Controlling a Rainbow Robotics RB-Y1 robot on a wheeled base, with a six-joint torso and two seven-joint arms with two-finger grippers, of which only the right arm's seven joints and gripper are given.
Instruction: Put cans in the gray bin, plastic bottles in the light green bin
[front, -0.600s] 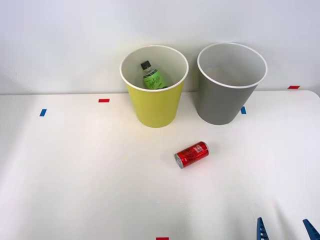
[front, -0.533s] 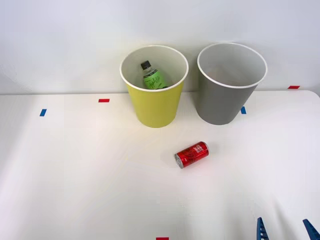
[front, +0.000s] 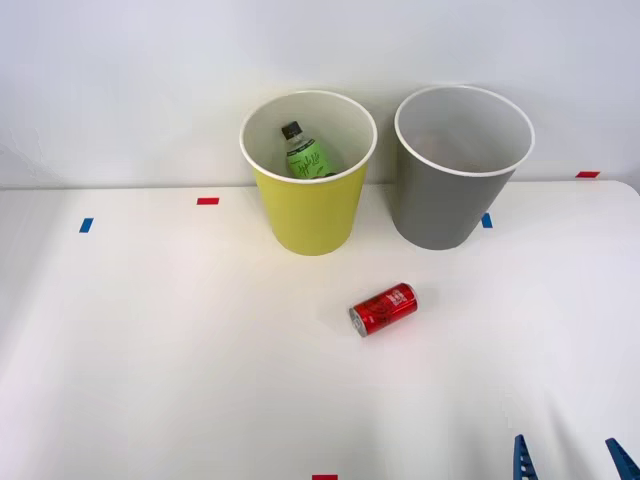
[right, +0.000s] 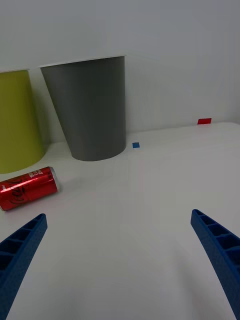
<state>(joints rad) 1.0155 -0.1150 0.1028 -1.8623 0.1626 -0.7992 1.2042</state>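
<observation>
Nothing has shifted over the last half second. The bottle (front: 306, 156) already stands in the green bin (front: 308, 215). 1 can (front: 384, 308) lies on the table (front: 150, 350) before the gray bin (front: 455, 200). The right pincer (front: 570, 462) hangs wide open, empty, well short of the can, so the pickup has not begun.

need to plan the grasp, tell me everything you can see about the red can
The red can is a small soda can with white lettering and silver ends, apparently metal and undented. It lies on its side on the white table, angled, in front of the gap between the two bins. Nothing touches it but the table; the open right gripper is well short of it.
</observation>
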